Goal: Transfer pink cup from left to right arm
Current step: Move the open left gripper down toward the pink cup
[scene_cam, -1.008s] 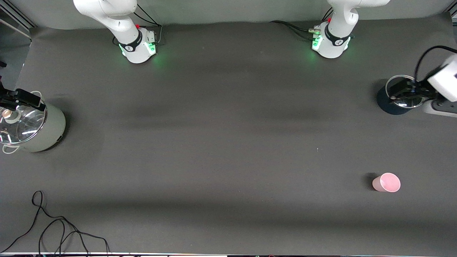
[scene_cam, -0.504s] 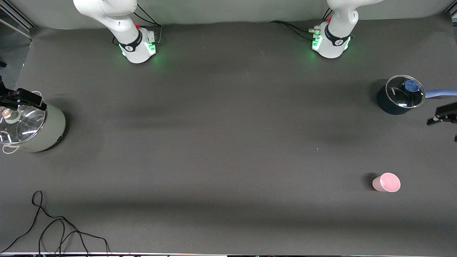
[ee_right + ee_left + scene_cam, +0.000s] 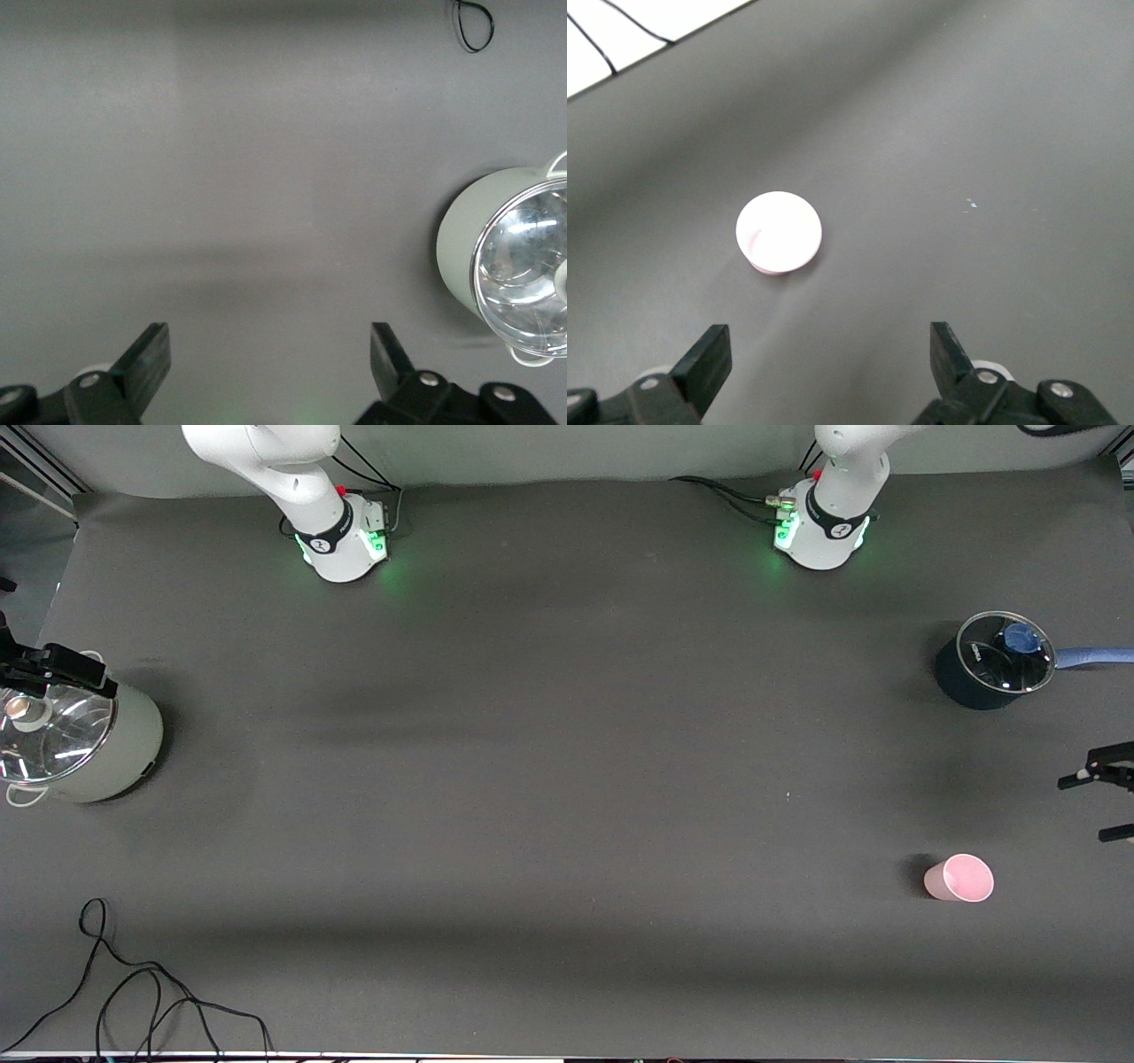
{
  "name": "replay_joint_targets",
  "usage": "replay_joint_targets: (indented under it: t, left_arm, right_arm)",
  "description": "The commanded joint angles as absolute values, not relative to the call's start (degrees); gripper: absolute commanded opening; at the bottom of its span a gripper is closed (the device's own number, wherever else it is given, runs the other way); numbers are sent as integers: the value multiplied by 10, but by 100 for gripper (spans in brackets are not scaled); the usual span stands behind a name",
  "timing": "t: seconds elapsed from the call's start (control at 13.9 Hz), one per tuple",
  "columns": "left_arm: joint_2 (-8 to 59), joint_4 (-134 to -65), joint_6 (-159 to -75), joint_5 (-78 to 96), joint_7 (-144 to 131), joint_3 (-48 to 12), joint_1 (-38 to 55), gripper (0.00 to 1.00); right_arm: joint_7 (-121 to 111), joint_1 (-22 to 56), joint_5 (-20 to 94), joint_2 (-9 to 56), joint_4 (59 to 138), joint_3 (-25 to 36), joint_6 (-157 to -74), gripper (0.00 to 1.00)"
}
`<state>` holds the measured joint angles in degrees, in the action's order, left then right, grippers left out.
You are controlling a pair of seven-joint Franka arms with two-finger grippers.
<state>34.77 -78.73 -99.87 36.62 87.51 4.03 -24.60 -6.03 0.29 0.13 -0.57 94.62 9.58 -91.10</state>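
Note:
The pink cup (image 3: 959, 879) stands upright on the dark mat near the left arm's end of the table, toward the front camera. In the left wrist view, the cup (image 3: 779, 233) shows from above as a pale round mouth. My left gripper (image 3: 1101, 806) hangs open and empty over bare mat between the blue saucepan and the cup, apart from the cup. Its gap (image 3: 831, 354) holds nothing. My right gripper (image 3: 266, 354) is open and empty, waiting at the right arm's end; one of its fingers (image 3: 75, 671) shows over the pale green pot's rim.
A dark blue saucepan (image 3: 961, 677) with a glass lid and blue handle stands at the left arm's end. A pale green pot (image 3: 133, 748) with a glass lid stands at the right arm's end, also in the right wrist view (image 3: 456, 257). A black cable (image 3: 142, 1001) lies at the near corner.
My left gripper has moved from over the blue saucepan out over bare mat, closer to the pink cup. The right gripper and the cup have not moved.

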Motion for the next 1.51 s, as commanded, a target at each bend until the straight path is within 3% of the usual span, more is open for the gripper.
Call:
replay_joint_targets:
  t: [0.0, 0.65, 1.01, 1.44]
  left_arm:
    - [423, -737, -998, 437, 978, 33, -261, 100]
    - [569, -672, -1001, 555, 1185, 1, -292, 100]
    - [607, -669, -1062, 557, 1243, -60, -335, 100]
    - [641, -660, -1077, 577, 1261, -78, -339, 100]
  right_arm:
    - [-70, 7, 11, -4, 940, 100, -904, 100]
    - [-70, 7, 11, -4, 940, 100, -903, 100]
    - [-71, 6, 11, -4, 940, 101, -902, 100]
    - [-71, 6, 11, -4, 940, 102, -902, 100]
